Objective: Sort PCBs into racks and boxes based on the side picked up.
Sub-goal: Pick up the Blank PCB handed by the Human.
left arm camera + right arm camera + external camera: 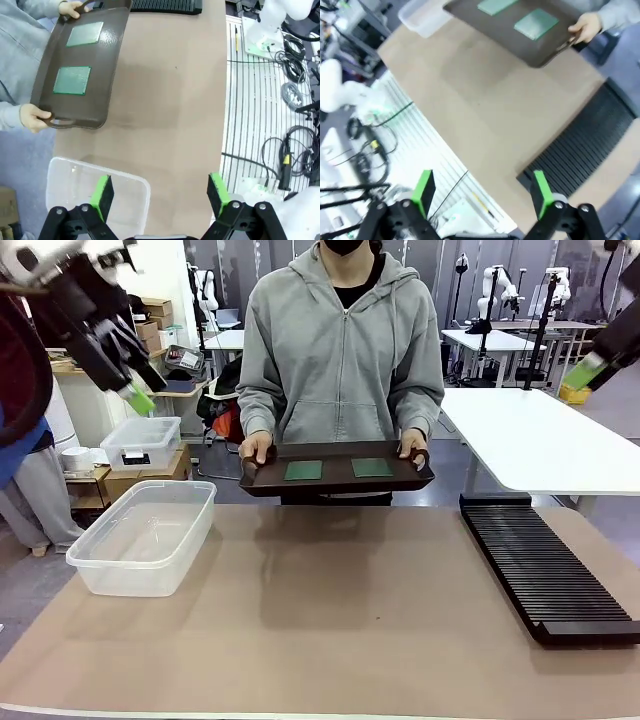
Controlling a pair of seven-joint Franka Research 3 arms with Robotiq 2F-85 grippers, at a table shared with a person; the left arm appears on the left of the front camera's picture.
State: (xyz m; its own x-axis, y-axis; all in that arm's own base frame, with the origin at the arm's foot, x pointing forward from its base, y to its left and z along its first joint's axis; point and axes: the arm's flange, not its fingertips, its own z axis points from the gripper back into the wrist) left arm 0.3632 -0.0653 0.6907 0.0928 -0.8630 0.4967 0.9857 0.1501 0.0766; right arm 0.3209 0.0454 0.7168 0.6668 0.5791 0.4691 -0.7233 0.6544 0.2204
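A person stands at the far side of the desk (330, 630) and holds a dark brown tray (340, 486) level at the far edge. One hand (257, 448) is at one end and the other hand (413, 445) at the opposite end. The two PCBs lie flat on the tray, side by side and apart from each other. The PCB toward the tub (303, 470) shows a deeper green, and the PCB toward the rack (372, 468) looks a little paler. Neither board touches the rim of the tray.

The clear tub (135, 575) stands on the desk at the robot's left side. The long black rack (545, 570) lies on the desk at the robot's right side, with its narrow slots running across its width. A smaller clear lidded box (140, 443) stands off the desk, behind the tub.

The left jaws hang high at the left, well apart from the tray. In the left wrist view they are released wide, with the green pads (103, 196) far from each other and grasping nothing, and a corner of the tub lies below them. The right jaws hang high at the right, also well apart from the tray. In the right wrist view they are released wide too and grasp nothing. The near end of the rack and the near edge of the desk lie below them.
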